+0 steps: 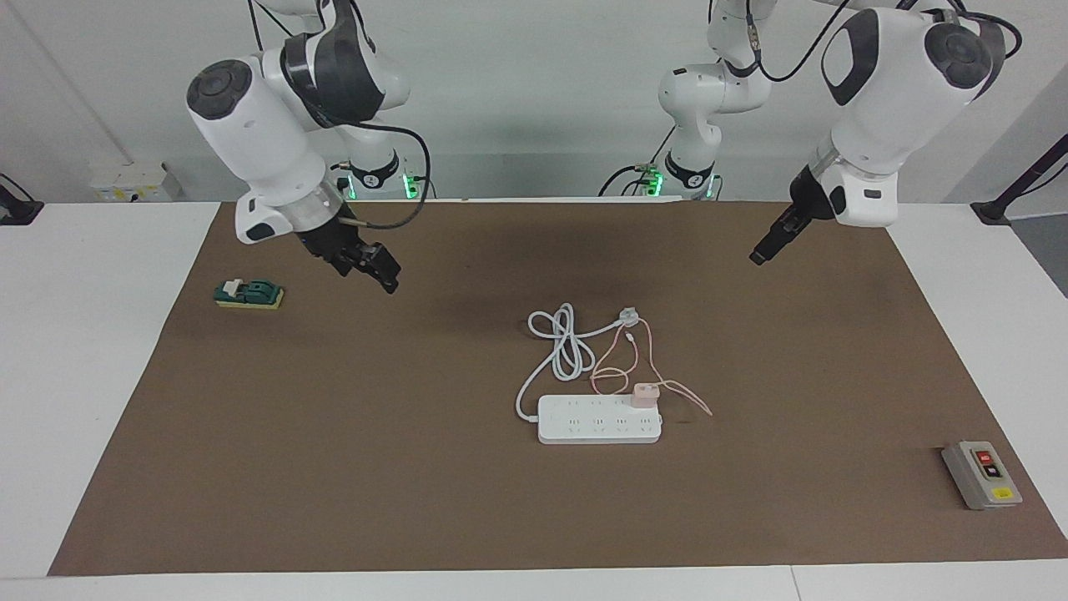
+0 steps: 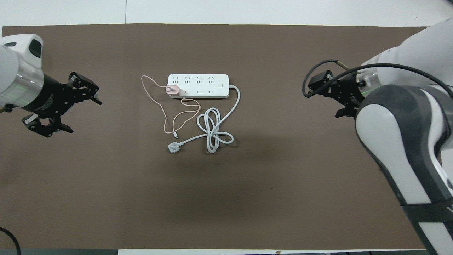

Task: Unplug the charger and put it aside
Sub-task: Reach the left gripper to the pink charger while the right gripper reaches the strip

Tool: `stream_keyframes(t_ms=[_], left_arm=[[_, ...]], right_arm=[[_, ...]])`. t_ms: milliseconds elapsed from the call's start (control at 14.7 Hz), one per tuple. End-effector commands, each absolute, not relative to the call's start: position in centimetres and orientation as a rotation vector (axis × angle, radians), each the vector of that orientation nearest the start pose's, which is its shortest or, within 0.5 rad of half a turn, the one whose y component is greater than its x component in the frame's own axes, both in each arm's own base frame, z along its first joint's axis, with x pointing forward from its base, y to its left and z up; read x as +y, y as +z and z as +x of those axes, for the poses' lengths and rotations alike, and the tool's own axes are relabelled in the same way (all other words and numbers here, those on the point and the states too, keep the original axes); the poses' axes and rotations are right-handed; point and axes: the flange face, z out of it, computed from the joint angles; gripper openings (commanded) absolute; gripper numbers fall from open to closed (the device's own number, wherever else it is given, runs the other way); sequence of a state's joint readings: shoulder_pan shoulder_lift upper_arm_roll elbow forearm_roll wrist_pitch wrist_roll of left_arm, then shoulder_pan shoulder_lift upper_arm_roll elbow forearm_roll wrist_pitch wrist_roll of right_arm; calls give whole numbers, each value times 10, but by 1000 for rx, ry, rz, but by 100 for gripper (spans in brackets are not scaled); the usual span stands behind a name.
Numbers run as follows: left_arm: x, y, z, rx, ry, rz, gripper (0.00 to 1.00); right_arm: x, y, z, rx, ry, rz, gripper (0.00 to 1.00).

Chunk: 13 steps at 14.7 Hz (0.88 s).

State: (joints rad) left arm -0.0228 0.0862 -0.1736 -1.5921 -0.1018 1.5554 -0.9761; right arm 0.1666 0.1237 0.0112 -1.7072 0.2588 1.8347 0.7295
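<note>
Over bare mat, left pincer [image 2: 83, 115] spread empty, right pincer's [image 1: 385, 274] opening unclear, charger [image 1: 644, 393] plugged in.

Both arms hanging raised over the table
Left claw [image 2: 83, 113] spreading open; right claw [image 2: 327, 97] also gaping empty.

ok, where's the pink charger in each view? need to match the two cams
Facing view: the charger sits right of centre, lower half, plugged into the power strip at its right end.
Overhead view: the charger sits left of centre, upper half, at the strip's left end.
Shared landmark: the white plug on the strip's cord.
</note>
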Motion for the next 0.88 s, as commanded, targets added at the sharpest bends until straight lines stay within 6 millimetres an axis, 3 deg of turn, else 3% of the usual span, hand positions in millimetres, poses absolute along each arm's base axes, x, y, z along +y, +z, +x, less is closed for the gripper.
stream_keyframes(t_ms=[0,136,407,543,679,815], left_arm=[[-142,548,578,-1442,246,-2838,100],[-169,524,590,-1595,246,-2751,100],[-188,497,614,-1857,215,-2615,100],[-192,476,628,-2050,204,-2481,100],[-221,455,631,-2069,187,-2458,100],[-232,431,637,-2128,196,-2398,100]], right_arm=[[173,488,605,1111,215,-2600,100],[202,471,614,1220,234,-2497,100],[260,435,644,1414,386,-2309,100],[280,417,661,1504,464,-2212,100],[291,390,669,1572,559,-2118,100],[300,367,674,1615,580,-2056,100]])
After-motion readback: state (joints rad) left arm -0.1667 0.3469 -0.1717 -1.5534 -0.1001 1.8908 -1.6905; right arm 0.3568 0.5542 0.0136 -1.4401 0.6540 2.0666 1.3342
